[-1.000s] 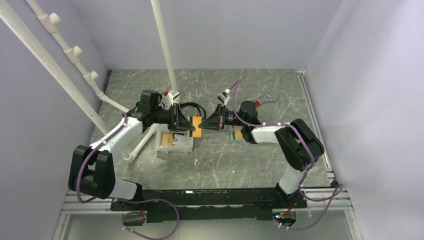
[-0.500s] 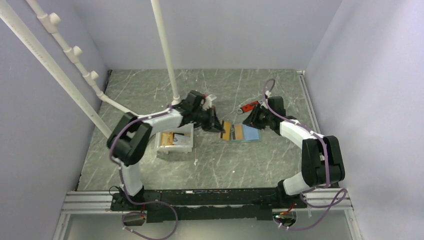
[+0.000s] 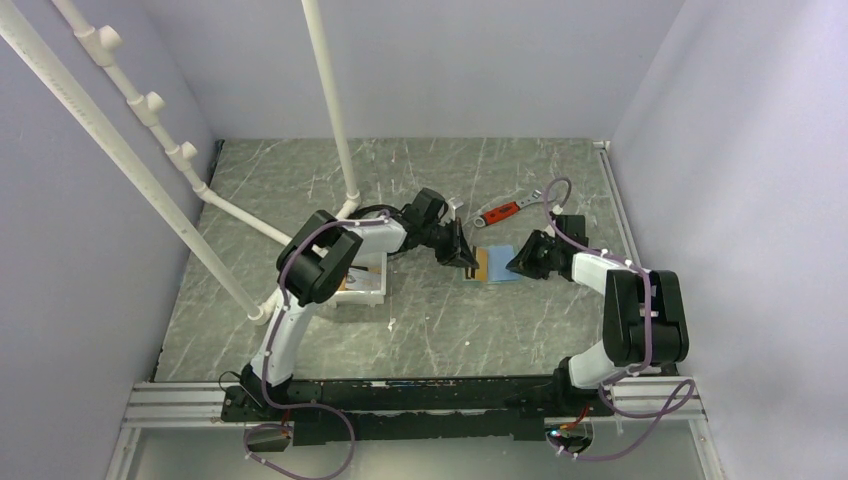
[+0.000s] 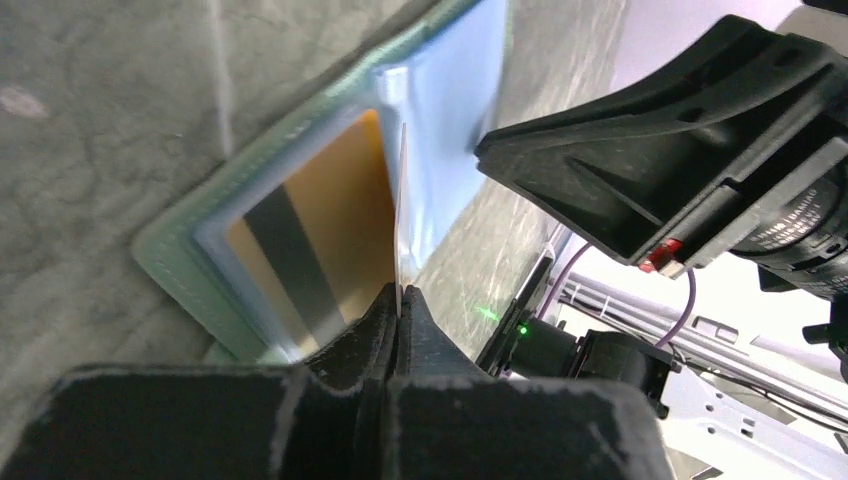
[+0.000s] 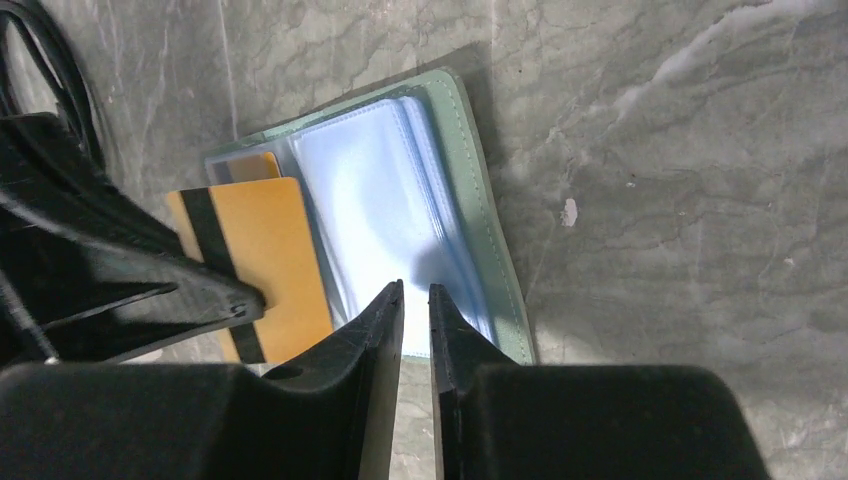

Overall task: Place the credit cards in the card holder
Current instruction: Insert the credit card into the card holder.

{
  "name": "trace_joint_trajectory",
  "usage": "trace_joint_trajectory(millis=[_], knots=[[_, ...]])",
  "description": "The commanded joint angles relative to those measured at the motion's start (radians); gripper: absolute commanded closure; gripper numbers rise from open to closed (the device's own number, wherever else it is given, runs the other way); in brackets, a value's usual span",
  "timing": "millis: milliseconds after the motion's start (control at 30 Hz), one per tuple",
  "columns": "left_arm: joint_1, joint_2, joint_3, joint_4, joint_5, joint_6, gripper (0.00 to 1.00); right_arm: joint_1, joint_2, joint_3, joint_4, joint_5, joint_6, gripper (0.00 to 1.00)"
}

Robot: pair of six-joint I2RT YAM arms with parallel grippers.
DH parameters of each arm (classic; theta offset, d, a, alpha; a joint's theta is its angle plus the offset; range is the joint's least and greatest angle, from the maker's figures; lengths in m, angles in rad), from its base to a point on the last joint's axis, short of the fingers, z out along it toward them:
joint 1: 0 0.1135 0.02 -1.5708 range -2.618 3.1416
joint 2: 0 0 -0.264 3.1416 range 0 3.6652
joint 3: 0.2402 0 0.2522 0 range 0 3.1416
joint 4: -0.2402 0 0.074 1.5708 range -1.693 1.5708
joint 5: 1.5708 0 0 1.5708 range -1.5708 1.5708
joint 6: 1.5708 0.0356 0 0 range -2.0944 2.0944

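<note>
The grey-green card holder (image 3: 503, 268) lies open on the table, its light-blue pockets up (image 5: 380, 200). My left gripper (image 3: 467, 257) is shut on a gold credit card with a black stripe (image 5: 275, 250) and holds it over the holder's left half, at the pocket's mouth (image 4: 340, 210). Another gold card (image 5: 252, 166) sits in a pocket behind it. My right gripper (image 3: 519, 262) hovers at the holder's right side. Its jaws (image 5: 415, 287) stand a narrow gap apart over the blue pocket's near edge, with nothing between them.
A white tray (image 3: 366, 291) holding more cards stands left of the holder, partly under my left arm. A red-handled wrench (image 3: 498, 210) lies behind the holder. White pipes (image 3: 335, 110) rise at the back left, and one slants across the left side (image 3: 150, 180).
My left arm has swung right from the tray, carrying the gold card to the holder. My right gripper has turned round and come down at the holder's right side.
</note>
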Motion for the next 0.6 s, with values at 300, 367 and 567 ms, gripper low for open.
trace_joint_trajectory(millis=[300, 367, 567], knots=[[-0.005, 0.089, 0.085, 0.059, 0.045, -0.069, 1.00, -0.030, 0.048, -0.030, 0.101, -0.049, 0.013, 0.82], [-0.005, 0.102, 0.096, 0.059, 0.049, -0.074, 1.00, -0.030, 0.054, -0.029, 0.100, -0.053, 0.015, 0.82], [-0.004, 0.116, 0.107, 0.083, 0.056, -0.075, 1.00, -0.029, 0.048, -0.030, 0.096, -0.057, 0.019, 0.81]])
